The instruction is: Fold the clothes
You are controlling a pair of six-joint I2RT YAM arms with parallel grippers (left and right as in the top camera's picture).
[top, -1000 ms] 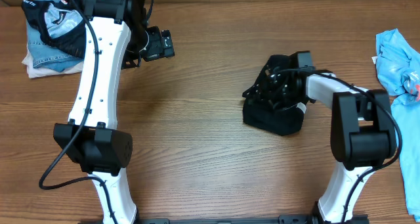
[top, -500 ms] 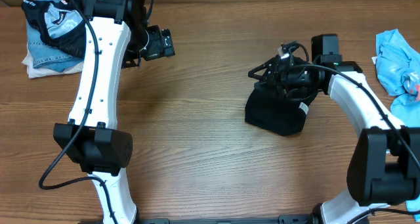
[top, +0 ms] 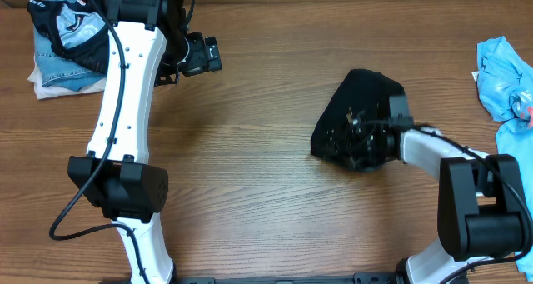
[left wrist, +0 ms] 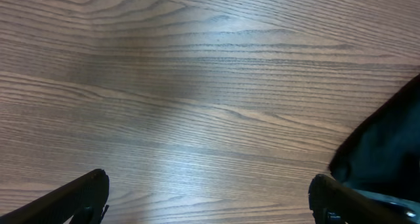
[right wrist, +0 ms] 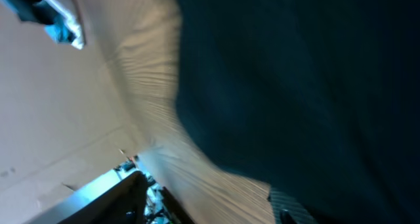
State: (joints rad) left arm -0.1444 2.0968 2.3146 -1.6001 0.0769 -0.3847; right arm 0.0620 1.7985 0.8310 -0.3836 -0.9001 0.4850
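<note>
- Wooden table (top: 266, 192): do the folding on its middle, within both arms' reach.
- Black T-shirt (top: 371, 92) lies folded right of centre.
- Right gripper (top: 350, 141) sits on its near edge; whether it grips, I cannot tell.
- Left gripper (top: 198, 56) gapes wide, empty, well apart; bring it over to pin an edge.

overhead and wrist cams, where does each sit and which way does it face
overhead: fixed above, faces straight down on table, black T-shirt, clothes pile; left arm and right arm show.
left wrist: on left arm, faces bare wood; left gripper open, tips at bottom corners.
right wrist: on right arm, blurred, close on the T-shirt; fingers at bottom.
shared: T-shirt in overhead and right wrist.
</note>
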